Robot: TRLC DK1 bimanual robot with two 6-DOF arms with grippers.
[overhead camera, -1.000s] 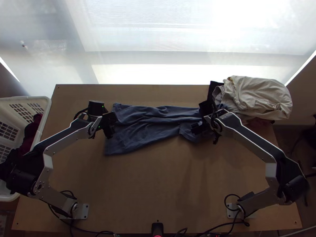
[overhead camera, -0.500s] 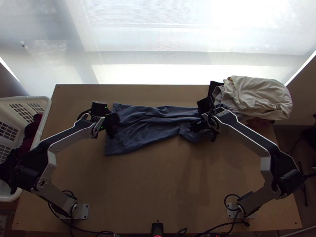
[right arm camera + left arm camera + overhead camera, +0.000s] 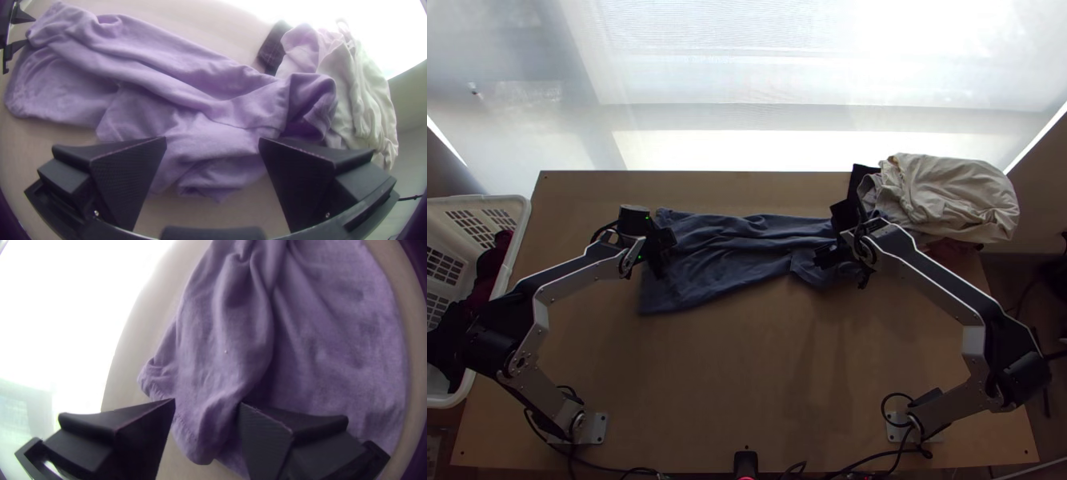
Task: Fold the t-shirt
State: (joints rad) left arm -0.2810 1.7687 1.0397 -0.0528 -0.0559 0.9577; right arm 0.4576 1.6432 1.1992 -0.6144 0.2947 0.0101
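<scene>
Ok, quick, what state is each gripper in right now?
Left gripper: open, at the t-shirt, nothing clamped.
Right gripper: open, at the t-shirt, nothing clamped.

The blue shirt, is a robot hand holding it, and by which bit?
Nothing is held: the left gripper and the right gripper are both open, and the blue shirt lies on the table.

Top view high above the near side of the t-shirt point(image 3: 735, 260), steeply downward, left wrist view close over its left end, facing lengthwise, right wrist view close over its right part, facing across, all sharing it
</scene>
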